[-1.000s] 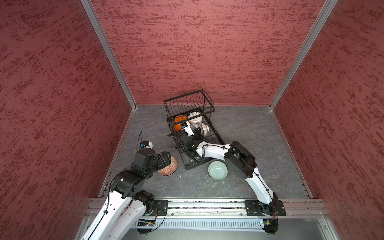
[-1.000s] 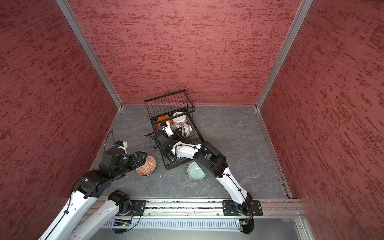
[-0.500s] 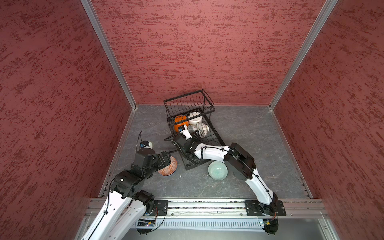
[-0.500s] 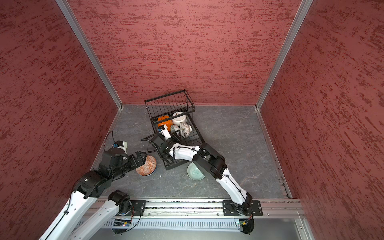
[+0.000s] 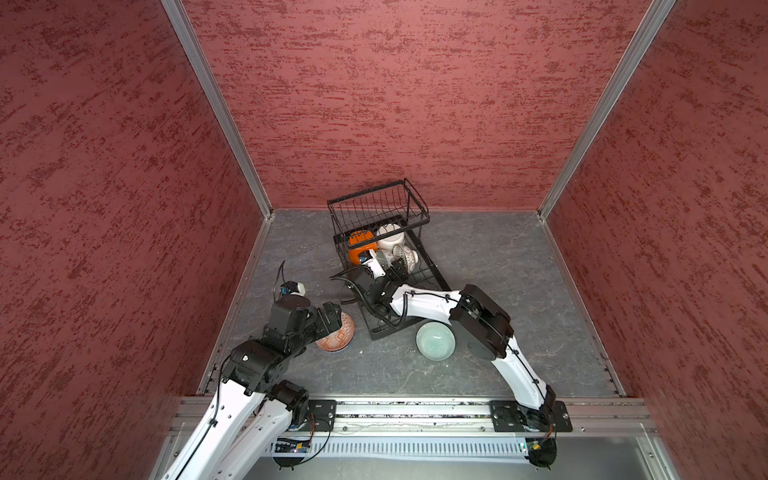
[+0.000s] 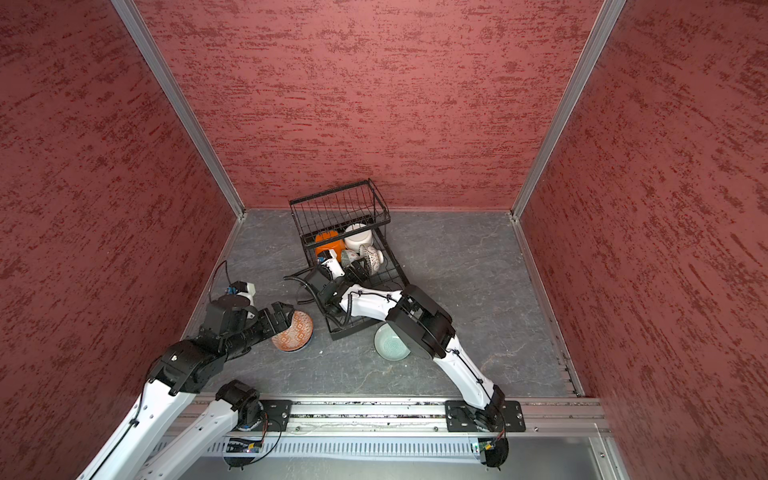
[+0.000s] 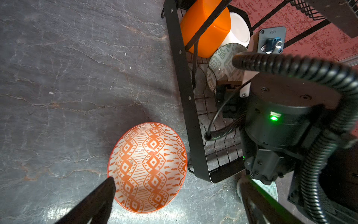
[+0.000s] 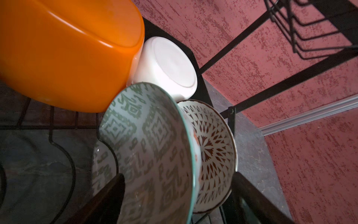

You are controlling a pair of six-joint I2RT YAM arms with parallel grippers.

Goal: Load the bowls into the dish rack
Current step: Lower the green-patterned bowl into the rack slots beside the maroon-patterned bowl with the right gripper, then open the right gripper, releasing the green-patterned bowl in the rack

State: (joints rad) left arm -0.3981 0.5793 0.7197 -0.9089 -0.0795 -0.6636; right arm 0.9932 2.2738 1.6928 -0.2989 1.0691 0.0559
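Grey stone-look tabletop [image 5: 503,257] with a rack and two loose bowls.
The black wire dish rack [image 5: 388,329] stands on it; at the rack's near end, an orange-patterned bowl [image 5: 338,336] and a pale green bowl [image 5: 434,340] sit upright, one on either side.

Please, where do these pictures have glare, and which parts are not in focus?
Left wrist view: a pale glare patch lies on the grey floor, and the fingers of the left gripper are soft, dark shapes. Right wrist view: a bright streak crosses the orange bowl; the right gripper fingers are blurred silhouettes. Both top views: sharp, evenly lit, soft shadows only.
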